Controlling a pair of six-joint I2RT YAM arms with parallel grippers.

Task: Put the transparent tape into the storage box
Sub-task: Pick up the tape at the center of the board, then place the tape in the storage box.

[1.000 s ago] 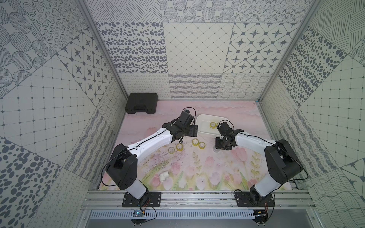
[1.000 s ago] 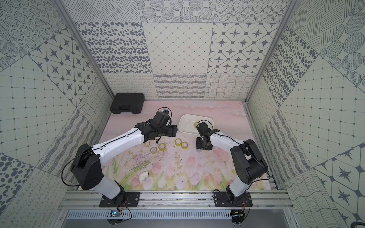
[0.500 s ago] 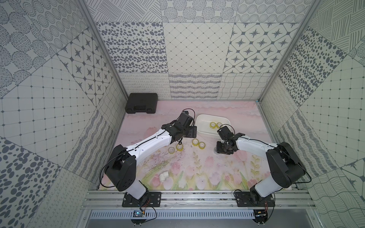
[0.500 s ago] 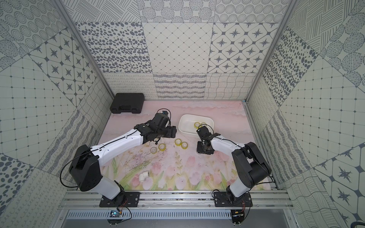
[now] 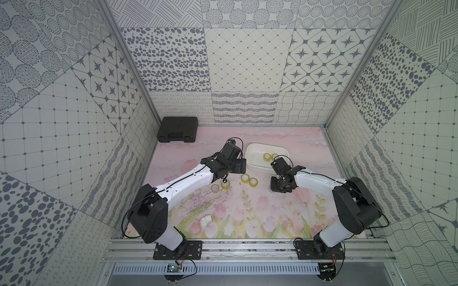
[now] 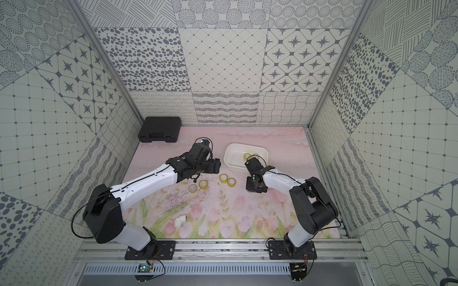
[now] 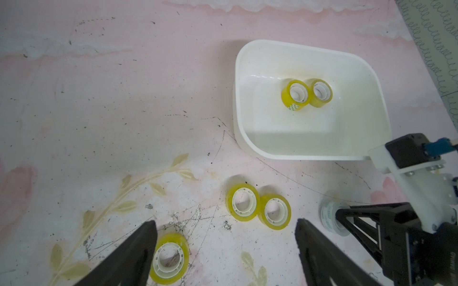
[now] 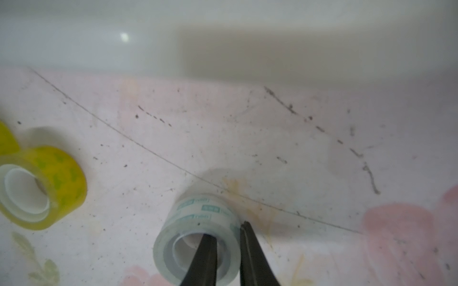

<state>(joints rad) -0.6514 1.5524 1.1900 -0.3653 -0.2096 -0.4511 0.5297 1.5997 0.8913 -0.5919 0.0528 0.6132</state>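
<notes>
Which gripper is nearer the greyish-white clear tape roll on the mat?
Right. The right gripper pinches the greyish-white tape roll, one jaw inside its core. The left gripper hangs open, apart from it, above yellow tape rolls.

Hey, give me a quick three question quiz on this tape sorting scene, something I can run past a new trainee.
1. How many yellow tape rolls lie inside the white rounded plastic storage box?
2. True or false: the right gripper pinches the wall of the greyish-white tape roll, with one finger inside its core.
3. The left gripper is: A) open above the pink floral mat, B) shut on a roll, C) inside the box.
Key: 1) two; 2) true; 3) A.
</notes>
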